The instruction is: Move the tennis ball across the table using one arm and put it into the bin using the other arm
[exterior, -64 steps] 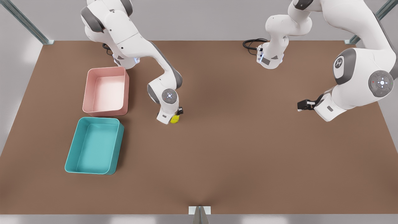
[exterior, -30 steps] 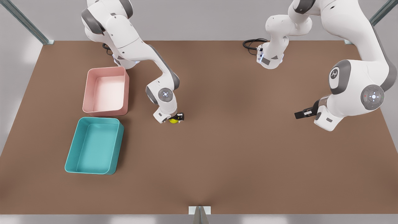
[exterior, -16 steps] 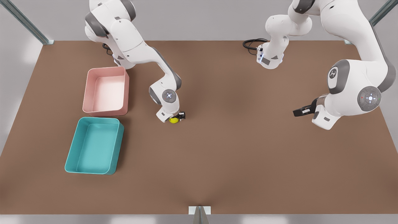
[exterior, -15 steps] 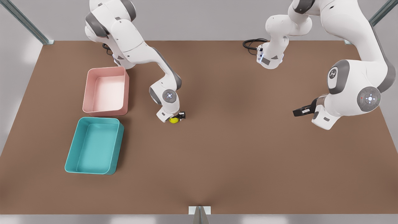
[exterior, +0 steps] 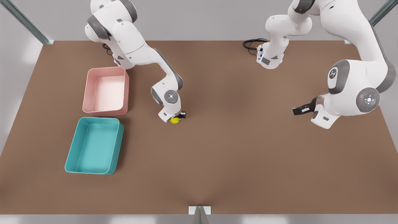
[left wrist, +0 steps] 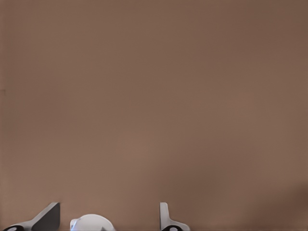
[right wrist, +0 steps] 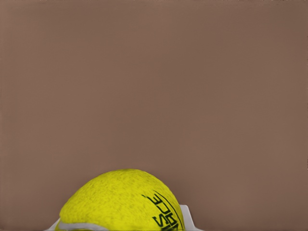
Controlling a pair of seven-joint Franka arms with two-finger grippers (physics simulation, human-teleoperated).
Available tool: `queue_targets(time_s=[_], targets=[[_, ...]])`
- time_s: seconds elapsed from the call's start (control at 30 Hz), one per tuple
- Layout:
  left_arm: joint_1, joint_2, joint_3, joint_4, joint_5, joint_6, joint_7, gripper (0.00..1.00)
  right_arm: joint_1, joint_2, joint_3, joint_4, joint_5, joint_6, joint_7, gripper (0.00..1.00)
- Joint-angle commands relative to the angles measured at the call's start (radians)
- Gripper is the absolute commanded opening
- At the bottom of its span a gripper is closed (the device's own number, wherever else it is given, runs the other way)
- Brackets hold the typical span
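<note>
- The small yellow-green fuzzy tennis ball sits between the fingers of the right gripper, near the middle of the large flat matte brown table, toward the front view's left
- In the right wrist view the tennis ball bulges up close to the camera, with black printed lettering on its flank and a pale seam low on one side
- The right gripper appears clenched on the ball; whether the ball is lifted clear of the tabletop or resting on it is hard to tell from here
- The white arm carrying that gripper reaches down from the far edge, its wrist pointing nearly straight down at the table
- The teal rectangular plastic bin with rounded corners and low walls lies at the front view's left, well apart from the ball, and holds nothing
- A pink rectangular bin stands just behind the teal one, nearer the far edge, the two close but not touching
- The left gripper hangs above the table at the front view's right, pointing toward the middle and well apart from the ball; this arm waits
- In the left wrist view the left gripper has its fingers spread apart with bare tabletop between them, so it is released and carries nothing
- A black cable loops beside the base of the arm at the far right
</note>
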Motion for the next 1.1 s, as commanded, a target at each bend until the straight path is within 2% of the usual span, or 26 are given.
queue_targets(time_s=[0.0,0.3,0.47,0.53,0.63,0.77,0.87,1.0,1.03,1.07], targets=[[-0.001,-0.001,0.000,0.001,0.001,-0.005,-0.010,1.00,-0.002,-0.006,0.001,0.002,-0.005,-0.006,0.002,0.63],[-0.004,-0.002,-0.002,0.011,0.001,-0.006,-0.012,1.00,-0.054,-0.075,0.002,0.023,0.000,-0.017,-0.081,0.63],[-0.004,-0.001,-0.002,0.012,0.001,-0.005,-0.007,1.00,-0.191,-0.166,-0.007,0.065,0.003,-0.184,-0.298,0.63],[-0.004,-0.001,-0.002,0.011,0.001,-0.005,-0.009,1.00,-0.287,-0.181,-0.018,0.140,0.007,-0.299,-0.468,0.63],[-0.004,-0.001,-0.002,0.011,0.001,-0.005,-0.009,1.00,-0.295,-0.189,-0.177,0.212,0.038,-0.382,-0.792,0.63],[-0.008,-0.001,-0.002,0.011,0.001,-0.005,-0.009,1.00,-0.389,-0.174,-0.276,0.247,0.038,-0.405,-1.082,0.64],[-0.008,-0.001,-0.002,0.011,0.001,-0.003,-0.009,1.00,-0.464,-0.101,-0.283,0.307,0.069,-0.403,-1.190,0.64],[-0.008,-0.001,-0.002,0.012,0.001,-0.003,-0.007,1.00,-0.472,-0.025,-0.306,0.329,0.119,-0.399,-1.225,0.65],[-0.008,-0.001,-0.002,0.011,0.001,-0.003,-0.009,1.00,-0.472,-0.012,-0.306,0.329,0.119,-0.397,-1.225,0.71],[-0.008,-0.001,-0.002,0.011,0.001,-0.003,-0.009,1.00,-0.472,-0.002,-0.306,0.329,0.147,-0.395,-1.231,1.00]])
